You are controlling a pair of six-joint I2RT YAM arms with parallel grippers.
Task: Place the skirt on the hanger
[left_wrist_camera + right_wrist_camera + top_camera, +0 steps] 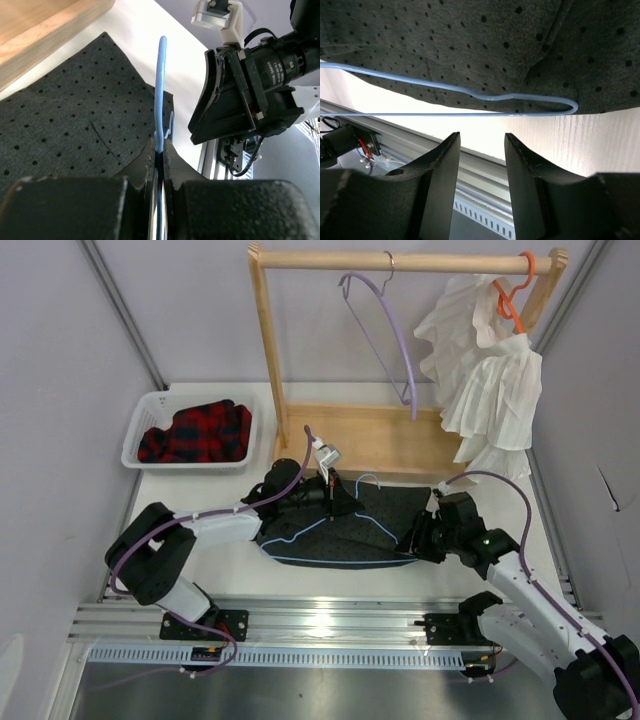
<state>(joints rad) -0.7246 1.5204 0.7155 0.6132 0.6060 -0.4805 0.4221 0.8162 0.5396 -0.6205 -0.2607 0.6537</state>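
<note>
The dark dotted skirt lies flat on the white table in front of the wooden rack. The pale blue hanger lies on it, its bottom bar along the skirt's near edge. My left gripper is shut on the hanger's thin blue wire, which stands up between the pads over the skirt. My right gripper is open and empty at the skirt's right end. In the right wrist view its fingers stop just short of the hanger's rounded end and the skirt's hem, touching neither.
A white basket with a red-and-black plaid garment stands at back left. The wooden rack holds a lavender hanger and a white pleated garment on an orange hanger. A metal rail runs along the near edge.
</note>
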